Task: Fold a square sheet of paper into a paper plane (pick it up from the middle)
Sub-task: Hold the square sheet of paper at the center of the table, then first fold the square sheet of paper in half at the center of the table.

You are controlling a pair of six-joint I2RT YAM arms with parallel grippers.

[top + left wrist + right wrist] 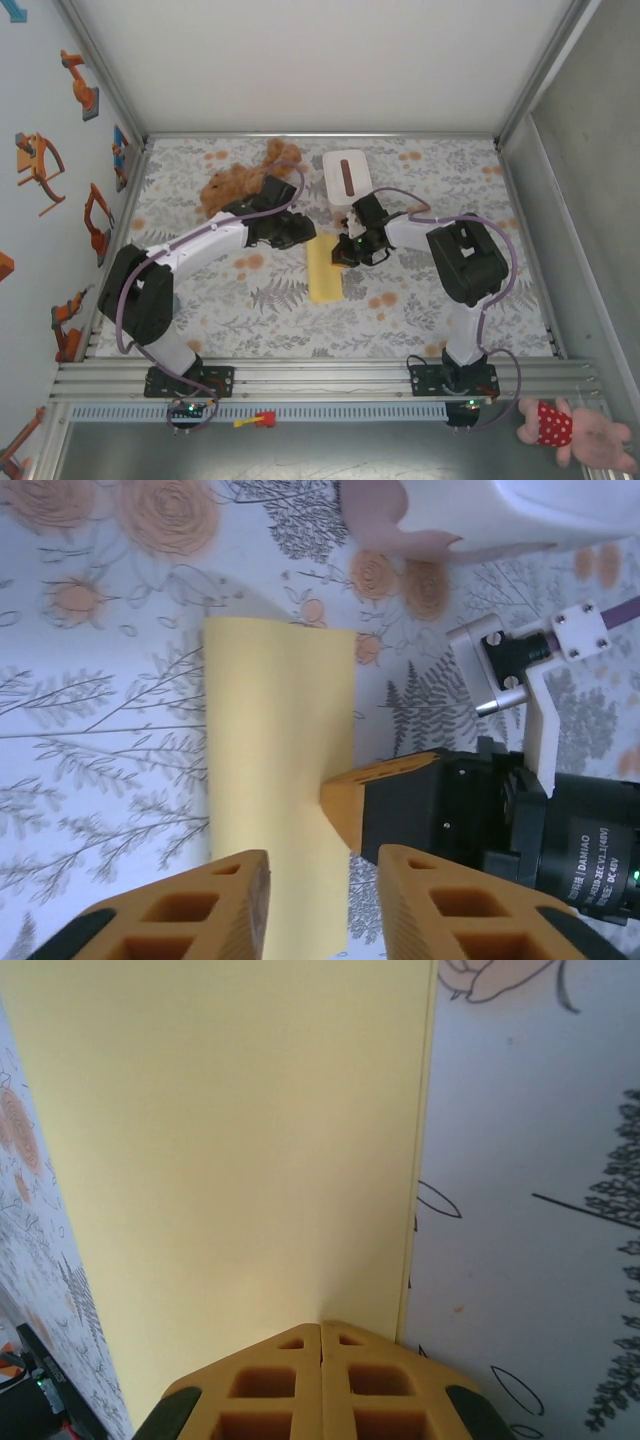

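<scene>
The square sheet of paper (pixel 324 268) lies flat on the floral table cloth, folded into a narrow pale-yellow rectangle (pixel 280 770). My right gripper (pixel 345 250) is shut, and its joined tip (pixel 320 1332) presses down on the paper (pixel 230 1140) close to its right long edge. My left gripper (pixel 300 236) hovers over the paper's far end, its jaws (pixel 325 885) apart with the strip's right edge below the gap. The orange tip of the right gripper (pixel 350 802) shows just ahead of them. The paper plane is out of view.
A white box (pixel 347 177) with a brown slot stands just behind the right gripper. A brown plush toy (pixel 235 185) lies at the back left, behind the left arm. A pink plush (pixel 575 430) sits off the table at the near right.
</scene>
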